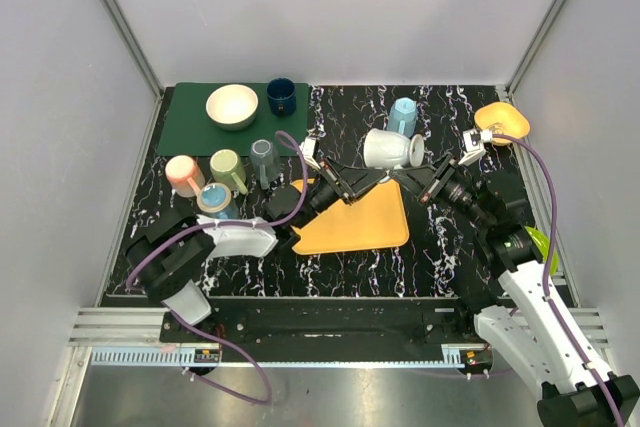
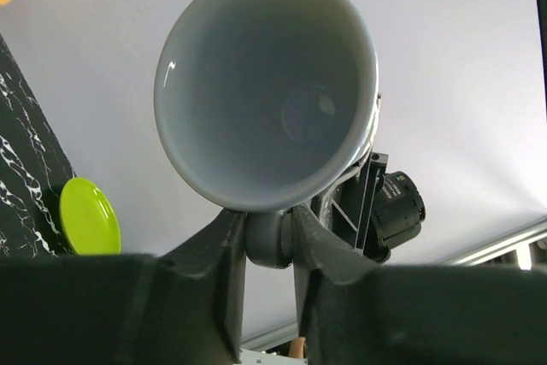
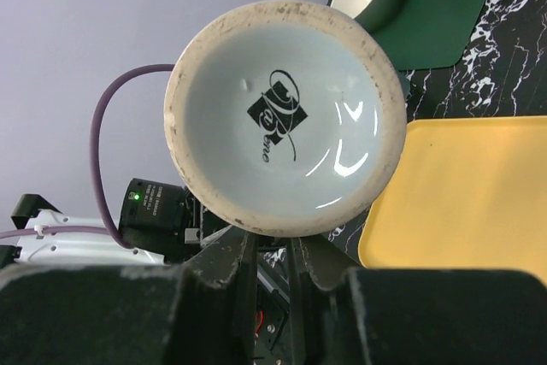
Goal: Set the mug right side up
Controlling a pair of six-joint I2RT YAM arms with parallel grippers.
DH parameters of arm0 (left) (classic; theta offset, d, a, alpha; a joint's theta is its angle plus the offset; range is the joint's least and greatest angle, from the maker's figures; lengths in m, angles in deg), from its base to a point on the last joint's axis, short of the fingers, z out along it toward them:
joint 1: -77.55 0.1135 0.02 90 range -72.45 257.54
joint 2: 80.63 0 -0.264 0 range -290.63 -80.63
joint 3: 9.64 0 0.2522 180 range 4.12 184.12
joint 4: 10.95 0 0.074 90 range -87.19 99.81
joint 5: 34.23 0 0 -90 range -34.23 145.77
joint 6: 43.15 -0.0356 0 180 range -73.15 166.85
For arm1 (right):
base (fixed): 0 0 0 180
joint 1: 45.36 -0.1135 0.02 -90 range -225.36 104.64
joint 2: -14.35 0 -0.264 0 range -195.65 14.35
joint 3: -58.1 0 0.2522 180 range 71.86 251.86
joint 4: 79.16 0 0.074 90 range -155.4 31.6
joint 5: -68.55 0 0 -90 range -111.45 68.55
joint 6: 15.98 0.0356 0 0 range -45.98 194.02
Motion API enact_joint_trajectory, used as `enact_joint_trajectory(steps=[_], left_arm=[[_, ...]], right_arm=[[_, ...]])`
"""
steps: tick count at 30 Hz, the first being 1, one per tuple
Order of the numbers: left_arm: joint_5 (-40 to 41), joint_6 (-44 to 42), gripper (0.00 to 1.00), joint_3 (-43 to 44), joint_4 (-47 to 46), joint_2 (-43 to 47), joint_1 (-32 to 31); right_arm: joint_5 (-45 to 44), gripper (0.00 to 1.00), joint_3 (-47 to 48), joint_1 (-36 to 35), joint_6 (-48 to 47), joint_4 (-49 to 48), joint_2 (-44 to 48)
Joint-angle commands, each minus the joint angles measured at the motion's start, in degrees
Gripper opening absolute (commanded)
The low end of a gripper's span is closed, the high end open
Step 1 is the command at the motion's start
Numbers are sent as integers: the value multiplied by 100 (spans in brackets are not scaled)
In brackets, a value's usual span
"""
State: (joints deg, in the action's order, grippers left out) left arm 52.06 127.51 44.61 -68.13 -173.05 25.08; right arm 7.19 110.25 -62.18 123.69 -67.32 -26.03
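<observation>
A white mug [image 1: 388, 148] hangs on its side above the table between my two grippers. In the left wrist view its open mouth [image 2: 265, 91] faces the camera, and my left gripper [image 2: 269, 238] is shut on the rounded handle below the rim. In the right wrist view the mug's base [image 3: 286, 117] with a black logo faces the camera. My right gripper [image 3: 272, 250] is shut just under that base, and its grip point is hidden behind the mug. From above, the left gripper [image 1: 365, 175] and the right gripper [image 1: 412, 175] meet under the mug.
A yellow board [image 1: 355, 222] lies beneath the mug. A green mat [image 1: 190, 122] at the back left holds a cream bowl [image 1: 232, 106] and a dark blue cup [image 1: 281, 96]. Several cups stand at the left [image 1: 228, 169]. A light blue cup [image 1: 403, 115] and an orange bowl [image 1: 502, 120] sit behind, and a lime plate [image 2: 88, 215] lies to the right.
</observation>
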Motion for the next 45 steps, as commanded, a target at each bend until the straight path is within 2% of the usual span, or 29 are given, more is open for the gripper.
enact_joint_trajectory(steps=[1,2,3,13,16,18,19,24,25,27,33,35,37,40,45], left_arm=[[-157,55,15,337,-1361,-74,70],[-166,63,10,337,-1361,-57,87],[-209,81,0,345,-1361,-65,105],[-965,-15,0,258,-1679,162,351],[-939,-445,0,117,-890,574,369],[-922,-874,0,56,-520,812,369],[-922,-1007,0,29,-196,1048,369],[-755,-1719,0,-182,527,1648,369],[-720,-1790,0,-217,754,1822,378],[-640,-2044,0,-296,958,1999,378],[-412,-2571,0,-349,1915,2605,378],[-89,-3044,0,-183,2994,2825,378],[184,-3459,0,-68,4116,3194,378],[765,-4084,0,90,5121,3538,378],[1275,-4462,0,213,5625,3469,369]], right_arm=[[677,0,116,-111,52,-468,65],[686,0,116,-111,52,-459,65],[695,0,107,-102,43,-442,74],[1135,0,37,-102,52,-591,171],[1179,0,116,-102,-18,-399,145],[1170,12,212,-102,-106,-293,136],[1144,21,282,-102,-150,-188,144],[1143,43,388,-102,-160,-160,83],[1143,50,414,-102,-168,-160,83],[1152,54,441,-102,-177,-134,74],[1144,56,432,-102,-255,-90,74],[1108,56,511,-94,-413,164,144],[916,56,651,-102,-817,881,241],[599,56,696,-102,-1275,1516,434],[249,55,555,-102,-1363,1816,566]])
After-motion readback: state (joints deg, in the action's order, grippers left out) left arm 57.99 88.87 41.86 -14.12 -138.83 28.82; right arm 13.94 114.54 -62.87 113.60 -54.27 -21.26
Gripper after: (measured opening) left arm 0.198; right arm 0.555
